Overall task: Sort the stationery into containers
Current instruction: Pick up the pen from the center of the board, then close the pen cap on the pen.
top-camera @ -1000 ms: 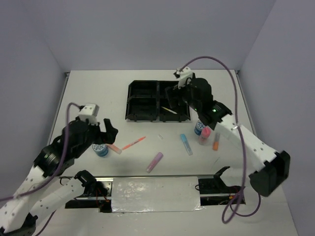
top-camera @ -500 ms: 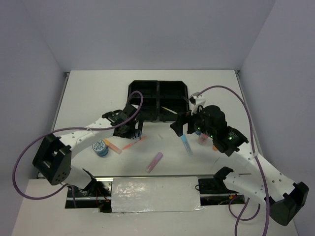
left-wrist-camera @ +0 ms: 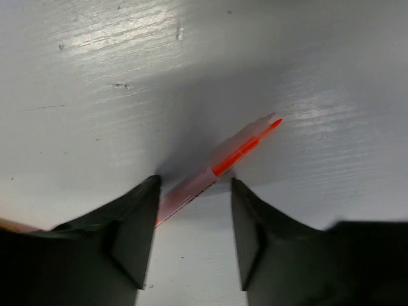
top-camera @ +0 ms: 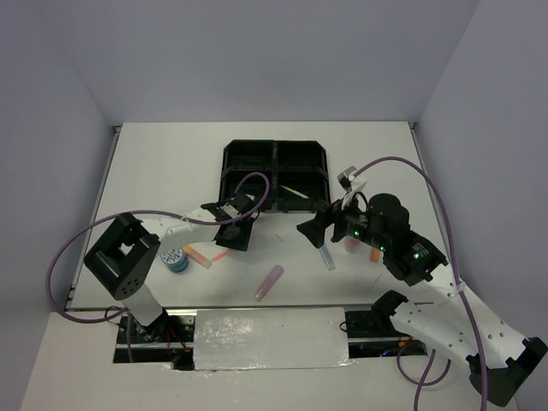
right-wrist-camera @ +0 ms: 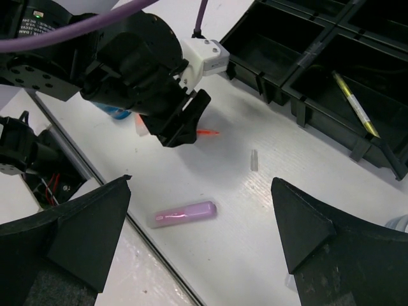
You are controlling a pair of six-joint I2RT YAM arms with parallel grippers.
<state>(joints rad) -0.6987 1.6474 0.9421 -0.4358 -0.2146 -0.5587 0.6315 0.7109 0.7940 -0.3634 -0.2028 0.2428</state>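
Note:
A thin pink-red pen (left-wrist-camera: 220,167) lies slanted on the white table. My left gripper (left-wrist-camera: 194,191) is low over it, one finger on each side. The jaws are part-way in, with a gap showing, and do not clamp the pen. From above, the left gripper (top-camera: 235,233) covers most of the pen. My right gripper (top-camera: 318,227) hangs wide open and empty above the table. A purple marker (right-wrist-camera: 185,214) lies below it and a light blue marker (top-camera: 325,254) beside it. The black four-compartment tray (top-camera: 233,168) holds a yellow pen (right-wrist-camera: 354,99).
A blue-and-white tape roll (top-camera: 175,259) and an orange marker (top-camera: 197,255) lie at the left. A pink-capped bottle (top-camera: 353,242) and another orange marker (top-camera: 375,253) lie at the right, partly behind my right arm. A small clear cap (right-wrist-camera: 254,160) lies mid-table.
My left arm swung from the tape roll to the pink pen and its jaws narrowed around it. My right arm drew back from the tray to above the markers.

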